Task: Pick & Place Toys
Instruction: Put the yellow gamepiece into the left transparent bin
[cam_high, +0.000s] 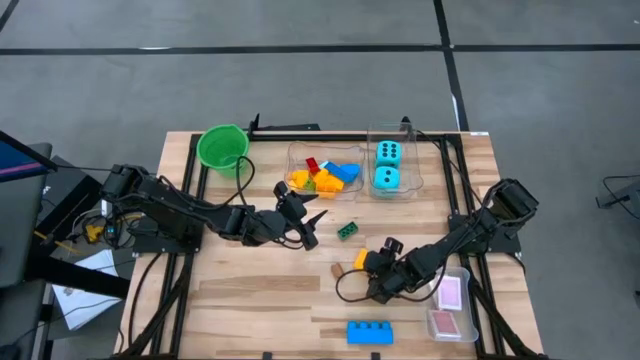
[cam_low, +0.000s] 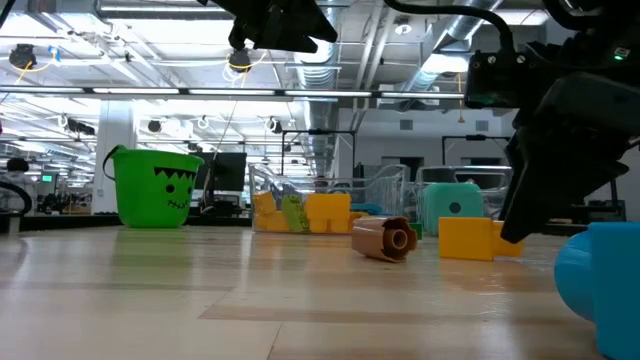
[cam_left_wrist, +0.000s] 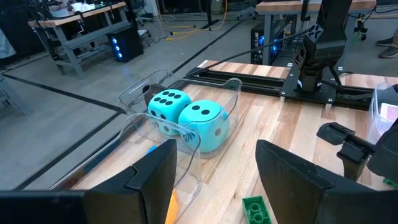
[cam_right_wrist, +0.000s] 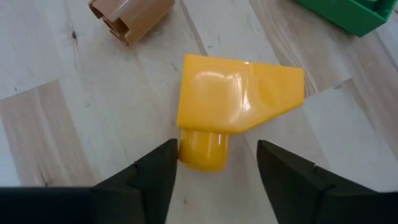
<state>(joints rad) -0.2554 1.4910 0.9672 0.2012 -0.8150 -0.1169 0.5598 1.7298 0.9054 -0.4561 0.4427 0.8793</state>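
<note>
The right hand (cam_right_wrist: 214, 171) hovers low over the desk (cam_high: 260, 290), fingers spread on either side of a yellow block (cam_right_wrist: 233, 106) that lies flat, not clenched on it. A brown block (cam_right_wrist: 130, 17) lies just beside. The left hand (cam_left_wrist: 214, 180), released and empty, hangs near the tub (cam_left_wrist: 140, 96) holding two cyan dice (cam_left_wrist: 186, 118).
</note>
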